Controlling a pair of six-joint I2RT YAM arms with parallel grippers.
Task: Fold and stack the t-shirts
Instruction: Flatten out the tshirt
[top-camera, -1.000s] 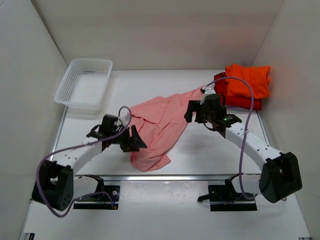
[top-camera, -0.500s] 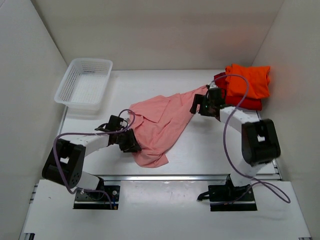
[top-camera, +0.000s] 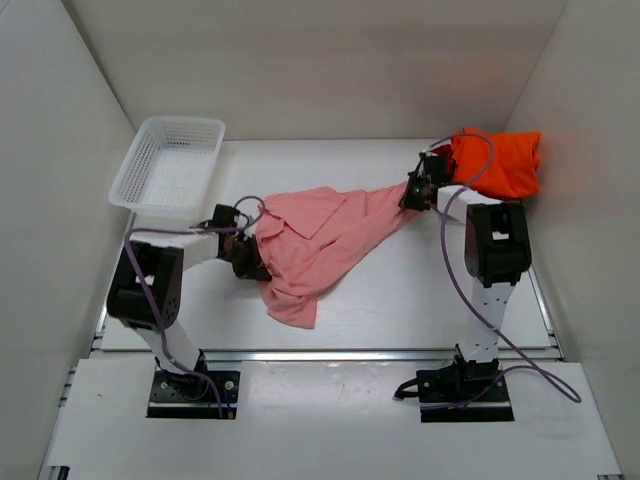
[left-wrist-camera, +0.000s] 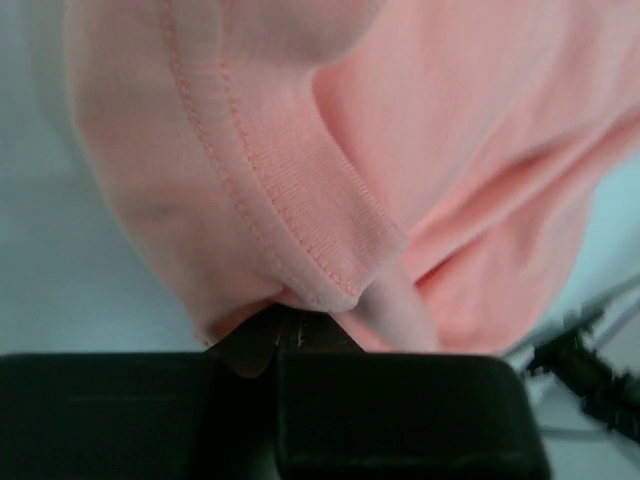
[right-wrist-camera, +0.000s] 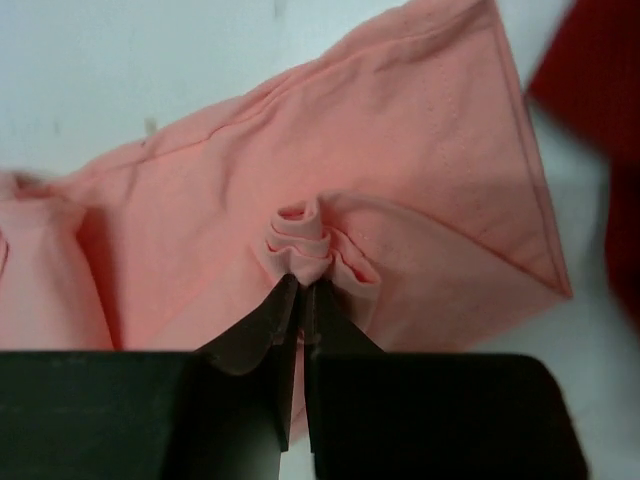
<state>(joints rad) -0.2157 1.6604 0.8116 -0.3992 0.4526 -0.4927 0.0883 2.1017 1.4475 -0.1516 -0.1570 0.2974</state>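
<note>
A salmon-pink t-shirt (top-camera: 325, 240) lies stretched across the middle of the table, crumpled at its near end. My left gripper (top-camera: 248, 262) is shut on its left hemmed edge (left-wrist-camera: 300, 230). My right gripper (top-camera: 413, 192) is shut on a bunched fold (right-wrist-camera: 310, 245) at the shirt's far right corner. A bright orange t-shirt (top-camera: 497, 160) lies folded at the back right, on top of a red t-shirt, of which a dark red edge (right-wrist-camera: 590, 90) shows in the right wrist view.
A white mesh basket (top-camera: 170, 165) stands at the back left. White walls close in the table on three sides. Purple cables loop off both arms.
Both arms swung outward and back and both grippers closed on the pink shirt. The shirt is now pulled longer between them, its left part shifted toward the back.
</note>
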